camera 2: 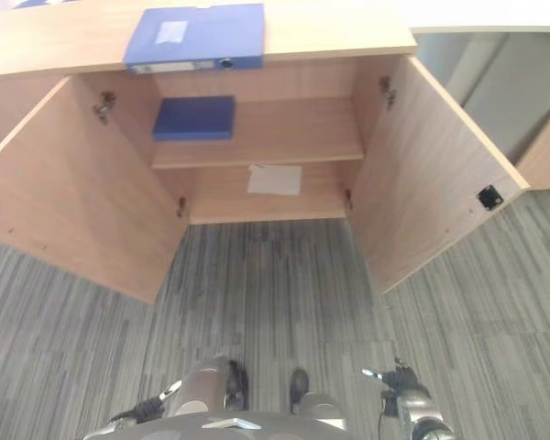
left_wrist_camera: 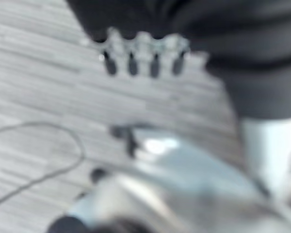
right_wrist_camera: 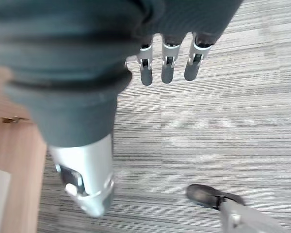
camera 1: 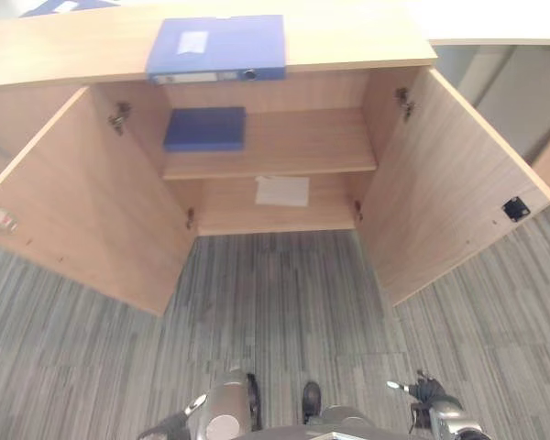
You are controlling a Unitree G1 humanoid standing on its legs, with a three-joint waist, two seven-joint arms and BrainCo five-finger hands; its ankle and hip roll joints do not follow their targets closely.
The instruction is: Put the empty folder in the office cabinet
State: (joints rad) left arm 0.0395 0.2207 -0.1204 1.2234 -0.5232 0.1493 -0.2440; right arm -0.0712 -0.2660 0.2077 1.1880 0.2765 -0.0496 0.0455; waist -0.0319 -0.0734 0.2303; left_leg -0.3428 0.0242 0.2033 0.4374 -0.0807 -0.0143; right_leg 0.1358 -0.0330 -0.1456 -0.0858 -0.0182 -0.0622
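**Folder on cabinet top, both hands free**

A blue box folder (camera 1: 216, 48) lies flat at the frame's upper centre, on the wood-grain cabinet (camera 1: 367, 37) top, spine toward the front edge. It carries a pale label on its cover and a strip label with a round finger hole on the spine; no writing can be read. Both doors stand wide open. On the upper shelf, left of centre, lies a second folder (camera 1: 204, 128), darker blue and plain. A white sheet (camera 1: 282, 191) lies on the lower shelf. The floor is grey striped carpet (camera 1: 284, 302).

The left hand (left_wrist_camera: 143, 56) and right hand (right_wrist_camera: 167, 60) hang over carpet, fingers relaxed and straight, holding nothing
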